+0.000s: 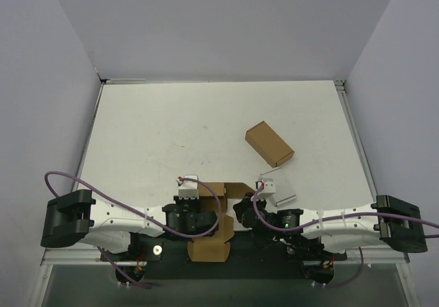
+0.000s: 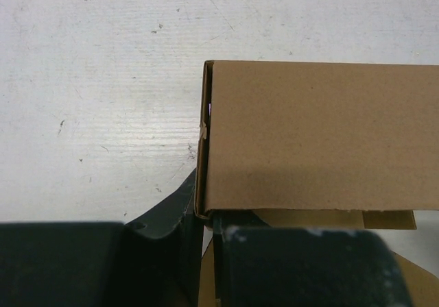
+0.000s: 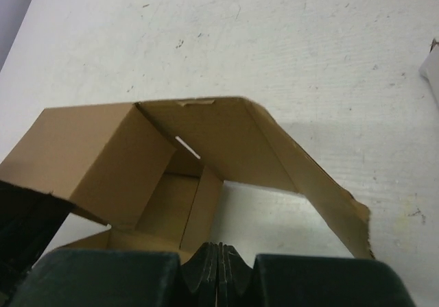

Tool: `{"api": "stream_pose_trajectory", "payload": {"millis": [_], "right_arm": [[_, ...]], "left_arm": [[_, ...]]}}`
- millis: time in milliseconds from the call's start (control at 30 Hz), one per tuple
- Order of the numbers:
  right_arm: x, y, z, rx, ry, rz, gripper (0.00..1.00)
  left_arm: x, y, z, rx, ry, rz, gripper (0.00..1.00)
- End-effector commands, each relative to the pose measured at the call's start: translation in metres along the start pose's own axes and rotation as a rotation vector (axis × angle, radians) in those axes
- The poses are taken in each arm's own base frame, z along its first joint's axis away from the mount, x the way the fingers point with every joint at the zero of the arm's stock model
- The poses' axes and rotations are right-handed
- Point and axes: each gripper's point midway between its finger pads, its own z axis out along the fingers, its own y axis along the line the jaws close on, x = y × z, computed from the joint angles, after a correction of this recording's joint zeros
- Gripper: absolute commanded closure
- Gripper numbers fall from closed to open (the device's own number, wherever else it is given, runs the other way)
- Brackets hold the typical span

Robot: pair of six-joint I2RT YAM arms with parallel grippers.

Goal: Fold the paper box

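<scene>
The left gripper's dark jaws are nearly closed and pinch one thin wall of the paper box, a small, part-folded carton of plain brown kraft cardboard. The wall's edge runs down into the narrow gap between the fingers, and a broad flat panel stands just ahead of them.

The right gripper's jaws are nearly closed, ribbed pads slightly apart. They sit at the near lip of the box's open side. Straight ahead of these jaws the hollow shows the box's own brown walls, a folded inner panel and a thin slit of light at one corner. A long flap slants away to the right of the jaws, its end ragged.

The box lies between the two grippers at the near edge of the white scuffed table.

A small white-grey rectangular slab lies near the right jaws, on their outer side. Farther beyond them, well apart, lies a longer oblong brown carton, closed, so its contents cannot be told.
</scene>
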Motion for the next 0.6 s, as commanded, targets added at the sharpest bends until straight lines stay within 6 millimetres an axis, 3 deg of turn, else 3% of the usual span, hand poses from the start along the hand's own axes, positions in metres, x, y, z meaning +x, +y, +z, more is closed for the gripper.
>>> {"api": "stream_pose_trajectory", "payload": {"millis": [0, 167, 367, 567], "right_arm": [[-0.016, 0.006, 0.011, 0.006, -0.04, -0.008, 1.0], [-0.019, 0.015, 0.025, -0.041, -0.028, 0.031, 1.0], [-0.004, 0.039, 0.033, -0.111, 0.035, 0.011, 1.0], [0.01, 0.048, 0.043, -0.127, 0.079, 0.005, 1.0]], "left_arm": [[0.01, -0.013, -0.005, 0.032, 0.069, 0.011, 1.0], [0.01, -0.015, -0.005, 0.037, 0.072, 0.014, 1.0], [0.01, -0.017, -0.005, 0.041, 0.072, 0.014, 1.0], [0.012, -0.017, -0.004, 0.041, 0.074, 0.013, 1.0]]}}
